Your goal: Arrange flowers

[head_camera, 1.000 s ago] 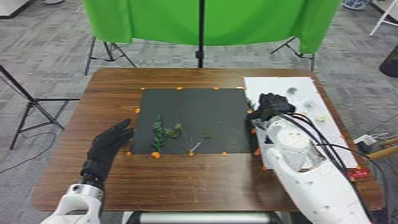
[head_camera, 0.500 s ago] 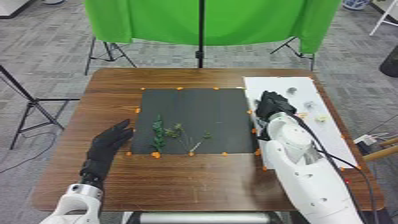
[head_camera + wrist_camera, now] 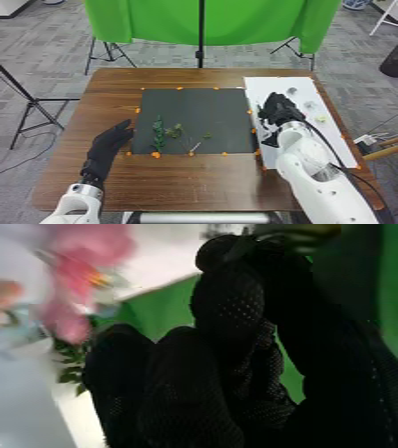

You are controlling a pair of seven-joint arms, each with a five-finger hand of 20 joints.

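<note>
Black-gloved right hand [image 3: 281, 108] over the white sheet [image 3: 265, 84], narrow, thumb and finger pinching a thin stem-like piece [image 3: 239, 247]

Brown wooden table [image 3: 204, 185], mid-frame and below; dark mat [image 3: 191, 107] at centre; white sheet [image 3: 266, 84] right of centre; orange dabs [image 3: 156, 155] edging the mat.

Long leafy green sprig [image 3: 158, 132] flat on the dark mat [image 3: 191, 107], shorter sprig [image 3: 175, 131] just beside it, small yellowish bloom [image 3: 322, 119] on the white sheet [image 3: 275, 84], blurred pink flower [image 3: 75, 271] with yellow centre, small green leaves [image 3: 71, 374] nearby
</note>
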